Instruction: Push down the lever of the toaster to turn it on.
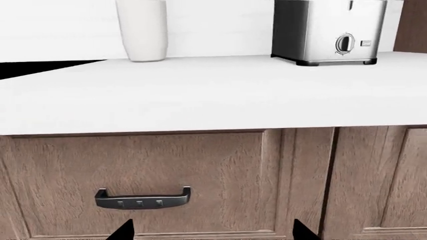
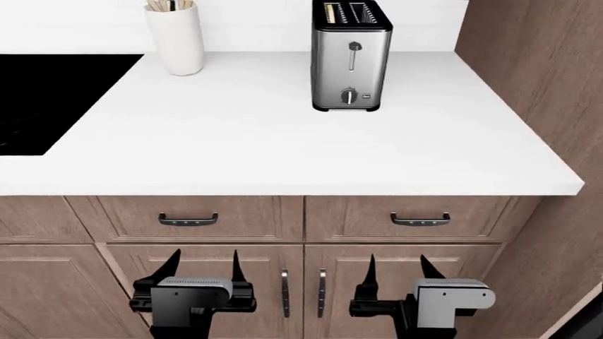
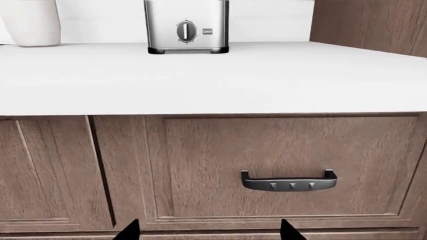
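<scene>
The toaster (image 2: 351, 56) stands upright at the back of the white counter (image 2: 282, 141), with steel sides and a black top. Its small dark lever (image 2: 354, 47) sits high on the front face, above the round dial (image 2: 349, 96). The toaster also shows in the left wrist view (image 1: 328, 31) and the right wrist view (image 3: 187, 26), where the lever is cut off. My left gripper (image 2: 202, 267) and right gripper (image 2: 396, 271) are both open and empty, low in front of the cabinet doors, far below the toaster.
A white utensil jar (image 2: 175, 39) stands at the back left of the counter. A black cooktop (image 2: 47, 99) lies at the left. A wooden wall panel (image 2: 537, 78) rises at the right. Two drawers with dark handles (image 2: 188, 219) (image 2: 420, 219) sit under the counter edge.
</scene>
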`<state>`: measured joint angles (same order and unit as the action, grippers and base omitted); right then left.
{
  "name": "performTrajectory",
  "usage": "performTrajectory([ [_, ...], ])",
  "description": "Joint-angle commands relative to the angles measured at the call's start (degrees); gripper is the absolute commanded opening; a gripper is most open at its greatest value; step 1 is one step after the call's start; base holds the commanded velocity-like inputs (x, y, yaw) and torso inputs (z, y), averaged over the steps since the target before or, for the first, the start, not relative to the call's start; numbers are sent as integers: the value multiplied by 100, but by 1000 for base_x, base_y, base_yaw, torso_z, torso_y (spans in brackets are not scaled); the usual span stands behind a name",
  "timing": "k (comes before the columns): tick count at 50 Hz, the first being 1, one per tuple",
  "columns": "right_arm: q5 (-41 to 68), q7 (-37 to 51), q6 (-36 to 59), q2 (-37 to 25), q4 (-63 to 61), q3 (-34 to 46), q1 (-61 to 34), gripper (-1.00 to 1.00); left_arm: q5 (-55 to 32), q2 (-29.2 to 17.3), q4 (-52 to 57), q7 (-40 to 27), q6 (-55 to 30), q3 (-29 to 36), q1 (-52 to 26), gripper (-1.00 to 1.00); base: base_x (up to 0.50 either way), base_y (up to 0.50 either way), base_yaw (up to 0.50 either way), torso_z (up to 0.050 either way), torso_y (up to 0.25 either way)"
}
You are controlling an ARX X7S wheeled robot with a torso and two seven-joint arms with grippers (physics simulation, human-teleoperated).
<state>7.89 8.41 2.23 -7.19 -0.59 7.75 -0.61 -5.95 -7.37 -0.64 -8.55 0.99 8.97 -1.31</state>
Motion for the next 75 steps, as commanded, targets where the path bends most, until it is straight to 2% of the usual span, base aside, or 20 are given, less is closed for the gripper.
performTrajectory([
  [1,33,71,-10,-47,-12,60,5,100,-29,-50,-17,-58,38,59,-3,100,0,500,0,0,0],
  [16,119,134,-60,-92,26,99,20,100,-94,-102,57,-147,71,94,28,100,0,500,0,0,0],
  [21,156,243,130,-137,-84,42,-17,100,-111,-158,320,-255,-57,31,32,100,0,25,0,0,0],
  [25,163,399,642,-287,-623,-39,-37,100,-195,-301,1106,-455,-816,-133,-12,100,0,0,0,0,0],
  [30,254,602,1613,-605,-1676,-243,-107,100,-572,-576,2408,-578,-2154,-390,-63,100,0,0,0,0,0],
  [38,573,751,3373,-1040,-3094,-556,-450,100,-1121,-1009,3587,-698,-3801,-709,-363,100,0,0,0,0,0],
  [43,779,845,4573,-1262,-3721,-660,-984,100,-1241,-1262,4242,-852,-4623,-821,-707,100,0,0,0,0,0],
  [47,989,848,5112,-1358,-4089,-854,-1312,100,-1349,-1383,4629,-909,-5029,-897,-917,100,0,0,0,0,0],
  [54,1119,894,5577,-1476,-4426,-1001,-1622,100,-1378,-1489,4830,-965,-5229,-976,-1098,100,0,0,0,0,0],
  [75,1286,870,5797,-1618,-4679,-1244,-1780,100,-1439,-1633,5050,-1040,-5505,-973,-1335,100,0,0,0,0,0],
])
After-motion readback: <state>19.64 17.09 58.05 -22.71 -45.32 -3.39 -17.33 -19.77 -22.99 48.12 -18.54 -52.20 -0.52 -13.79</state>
